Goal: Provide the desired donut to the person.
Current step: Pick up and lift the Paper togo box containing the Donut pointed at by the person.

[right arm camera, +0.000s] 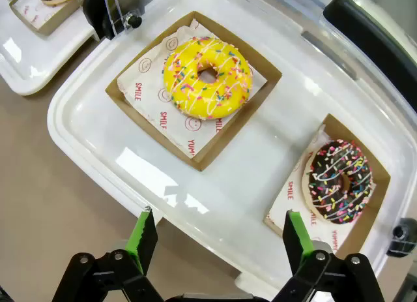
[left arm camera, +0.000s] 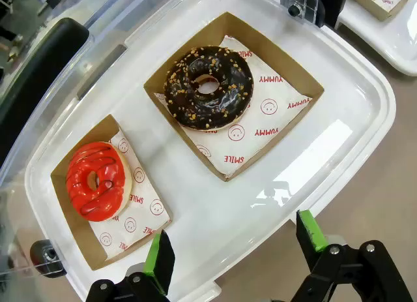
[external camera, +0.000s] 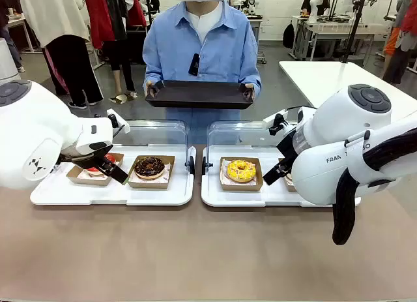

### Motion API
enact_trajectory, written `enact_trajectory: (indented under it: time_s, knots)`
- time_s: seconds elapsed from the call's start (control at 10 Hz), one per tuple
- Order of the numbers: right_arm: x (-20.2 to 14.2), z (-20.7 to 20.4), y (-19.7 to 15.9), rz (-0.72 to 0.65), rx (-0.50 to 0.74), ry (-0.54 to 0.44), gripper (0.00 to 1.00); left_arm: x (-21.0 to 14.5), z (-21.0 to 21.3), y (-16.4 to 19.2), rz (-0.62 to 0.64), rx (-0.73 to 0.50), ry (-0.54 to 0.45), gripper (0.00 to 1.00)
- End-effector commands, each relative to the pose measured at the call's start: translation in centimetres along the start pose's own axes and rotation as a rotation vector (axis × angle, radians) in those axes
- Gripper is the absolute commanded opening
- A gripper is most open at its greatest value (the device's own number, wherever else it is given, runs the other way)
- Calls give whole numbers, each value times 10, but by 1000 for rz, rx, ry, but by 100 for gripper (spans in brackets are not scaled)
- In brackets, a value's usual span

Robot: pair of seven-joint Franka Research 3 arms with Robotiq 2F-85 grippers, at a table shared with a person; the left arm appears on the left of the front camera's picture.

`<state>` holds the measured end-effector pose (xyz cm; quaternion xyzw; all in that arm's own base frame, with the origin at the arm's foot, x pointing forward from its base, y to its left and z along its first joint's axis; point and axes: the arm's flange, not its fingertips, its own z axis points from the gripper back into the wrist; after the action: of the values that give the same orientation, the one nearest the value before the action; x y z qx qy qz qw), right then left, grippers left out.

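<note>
The person (external camera: 201,38) in a light-blue shirt stands at the far side, holding a black tray (external camera: 199,94) in both hands. My left gripper (left arm camera: 234,240) hangs open above the left white tray (left arm camera: 339,129), which holds a red-glazed donut (left arm camera: 96,180) and a chocolate donut with nut crumbs (left arm camera: 208,87), each in a brown paper box. My right gripper (right arm camera: 218,227) hangs open above the right white tray (right arm camera: 85,113), over its near edge. That tray holds a yellow sprinkled donut (right arm camera: 207,77) and a chocolate donut with coloured sprinkles (right arm camera: 339,181).
Both white trays have clear lids standing open at the back (external camera: 153,132) (external camera: 238,134). The two trays sit side by side on the brown table (external camera: 195,250). Another white table (external camera: 326,77) stands at the right behind. Other people stand in the background.
</note>
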<state>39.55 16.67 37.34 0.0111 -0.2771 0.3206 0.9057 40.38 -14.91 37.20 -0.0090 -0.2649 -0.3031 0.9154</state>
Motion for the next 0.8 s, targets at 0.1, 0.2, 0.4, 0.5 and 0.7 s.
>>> enact_trajectory:
  time_s: [0.1,0.2,0.4,0.5,0.7]
  knots:
    - [0,0,0,0,0,0,100,0,0,0,0,0,0,100]
    - [0,0,0,0,0,0,100,0,0,0,0,0,0,100]
    - [0,0,0,0,0,0,100,0,0,0,0,0,0,100]
    - [0,0,0,0,0,0,100,0,0,0,0,0,0,100]
    - [0,0,0,0,0,0,100,0,0,0,0,0,0,100]
